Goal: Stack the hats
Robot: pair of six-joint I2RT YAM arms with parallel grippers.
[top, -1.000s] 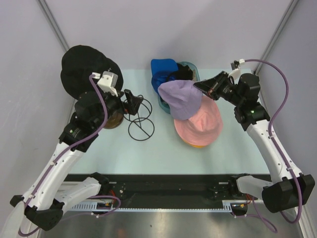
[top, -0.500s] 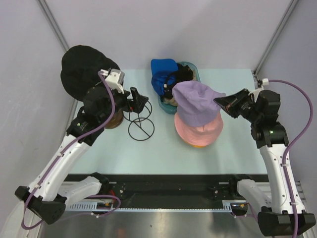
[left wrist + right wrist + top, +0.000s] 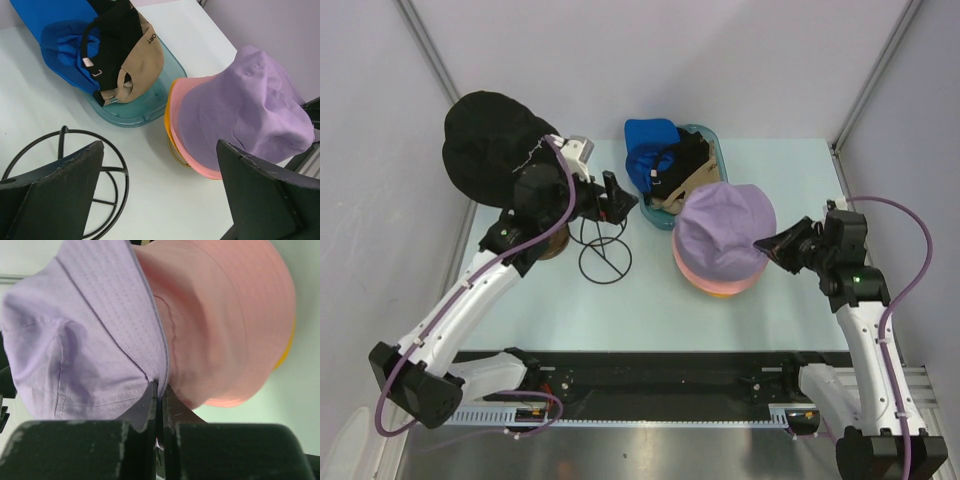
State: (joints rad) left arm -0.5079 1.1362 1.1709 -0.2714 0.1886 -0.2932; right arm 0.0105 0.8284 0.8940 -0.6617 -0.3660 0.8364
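The lavender bucket hat lies over the pink hat, which sits on an orange hat. My right gripper is shut on the lavender hat's brim at its right side. The pink hat shows beside it in the right wrist view. My left gripper is open and empty above the wire stand. A blue cap and a tan and black cap lie in a teal tray. A black bucket hat sits at the back left.
The left wrist view shows the lavender hat, the tray with the caps and the black wire stand. A brown rounded object sits under my left arm. Walls close in both sides.
My right gripper has pulled the lavender hat down and to the right over the pink hat. My left gripper has moved right, over the wire stand.
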